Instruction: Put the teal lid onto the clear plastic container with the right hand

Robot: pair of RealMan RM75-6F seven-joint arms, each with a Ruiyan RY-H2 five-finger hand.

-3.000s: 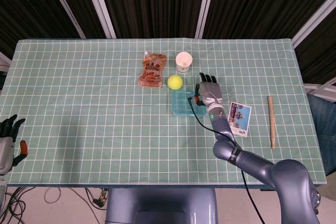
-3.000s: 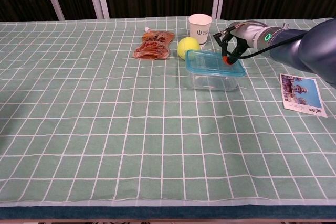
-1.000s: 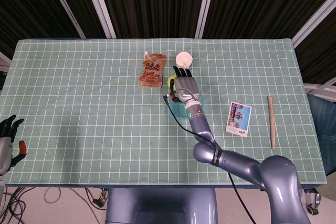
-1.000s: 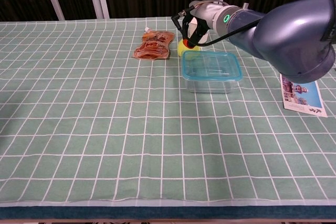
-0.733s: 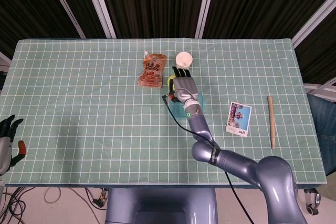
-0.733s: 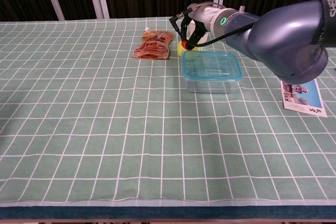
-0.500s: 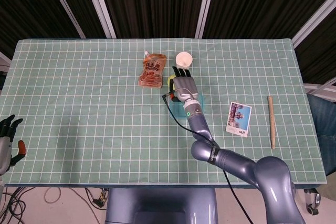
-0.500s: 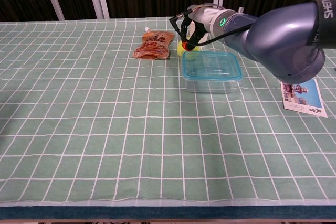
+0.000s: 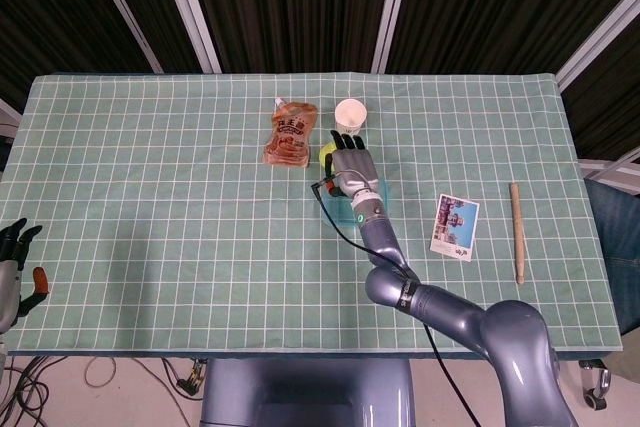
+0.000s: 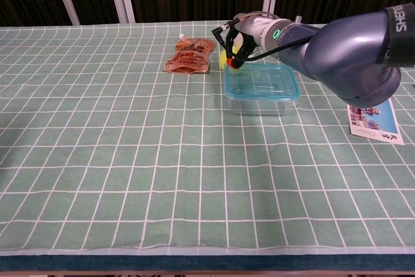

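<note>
The teal lid point(image 10: 261, 80) lies flat on the clear plastic container point(image 10: 259, 104) at the table's middle back. My right hand point(image 10: 243, 42) hovers at the lid's back left corner with its fingers stretched out and nothing in them. In the head view the right hand point(image 9: 352, 162) and forearm cover most of the container point(image 9: 376, 190). My left hand point(image 9: 12, 257) hangs off the table's near left edge, fingers apart and empty.
An orange pouch point(image 10: 190, 55) lies left of the container. A yellow ball point(image 10: 224, 60) and a paper cup point(image 9: 350, 113) sit just behind it, close to my right hand. A photo card point(image 10: 373, 115) and a wooden stick point(image 9: 516, 232) lie to the right.
Three seconds ago my right hand held the tilted lid at the container's right end. The lid now lies level, and the hand has moved to its back left corner, barely shifting since.
</note>
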